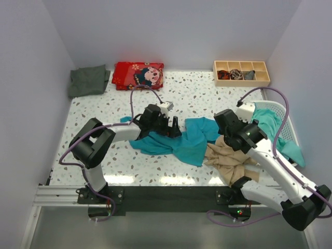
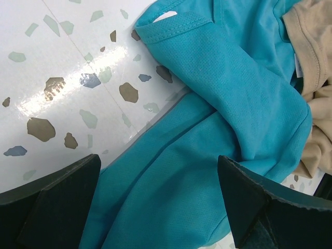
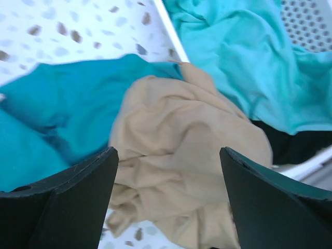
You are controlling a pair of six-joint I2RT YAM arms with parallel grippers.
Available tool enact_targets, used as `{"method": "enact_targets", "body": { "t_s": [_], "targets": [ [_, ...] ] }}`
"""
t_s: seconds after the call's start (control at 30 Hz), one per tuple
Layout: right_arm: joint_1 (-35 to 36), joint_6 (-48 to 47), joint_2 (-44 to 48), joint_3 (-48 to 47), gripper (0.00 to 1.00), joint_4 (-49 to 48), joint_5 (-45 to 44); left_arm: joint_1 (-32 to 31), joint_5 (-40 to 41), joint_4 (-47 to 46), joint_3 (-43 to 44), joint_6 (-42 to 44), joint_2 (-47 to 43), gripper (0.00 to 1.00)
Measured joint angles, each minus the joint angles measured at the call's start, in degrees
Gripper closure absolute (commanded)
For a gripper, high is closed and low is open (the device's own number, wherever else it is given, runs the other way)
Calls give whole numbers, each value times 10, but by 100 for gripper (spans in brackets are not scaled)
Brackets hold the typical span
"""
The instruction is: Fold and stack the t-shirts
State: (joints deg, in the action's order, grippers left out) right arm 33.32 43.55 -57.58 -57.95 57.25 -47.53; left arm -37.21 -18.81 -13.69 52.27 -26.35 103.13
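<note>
The tabletop [image 2: 62, 62] is glossy speckled terrazzo that throws glare. The teal t-shirt [image 2: 233, 104] is matt cloth with a fine mesh knit. The beige t-shirt [image 3: 187, 155] is soft, crumpled cloth. At upper right, the basket [image 3: 311, 21] is perforated white plastic.

Black-and-white arms [image 1: 122, 132], purple cables [image 1: 267, 88]

Pale lilac walls [image 1: 171, 26] enclose speckled terrazzo table [image 1: 197, 93]; glare near front.

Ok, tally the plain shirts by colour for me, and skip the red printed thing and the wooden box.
teal shirt, spread on the table: 1
turquoise shirt, lighter, draped in the basket: 1
beige shirt, crumpled: 1
grey-green shirt, far left corner: 1
black shirt, in the basket under the turquoise one: 1
Total: 5
</note>
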Motion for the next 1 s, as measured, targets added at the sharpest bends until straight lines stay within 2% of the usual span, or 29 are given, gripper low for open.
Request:
{"method": "enact_targets", "body": {
  "t_s": [0.13,0.37,0.57,0.7,0.73,0.83,0.87,0.93,0.97,1.0],
  "targets": [
    [-7,24,-29,1,8,69,-33,0,-3,0,1,2,1,0],
    [-38,31,-49,17,8,111,-38,0,-5,7,6,8,1,0],
    [-66,14,-128,18,14,100,-11,0,-5,15,10,19,0,0],
    [-87,-4,-145,20,34,88,6,0,-5,26,11,22,0,0],
    [-92,-7,-145,21,44,87,9,0,-5,28,11,25,0,0],
    [-111,-22,-152,21,53,78,21,0,-5,36,17,32,0,0],
    [-115,-26,-158,21,65,76,24,0,-5,39,19,34,0,0],
    [-122,-32,-175,21,81,72,31,0,-5,45,24,37,0,0],
    [-124,-36,-183,21,99,71,36,0,-5,48,27,40,0,0],
    [-125,-41,-188,21,100,70,38,0,-5,51,29,44,0,0]
  ]
}}
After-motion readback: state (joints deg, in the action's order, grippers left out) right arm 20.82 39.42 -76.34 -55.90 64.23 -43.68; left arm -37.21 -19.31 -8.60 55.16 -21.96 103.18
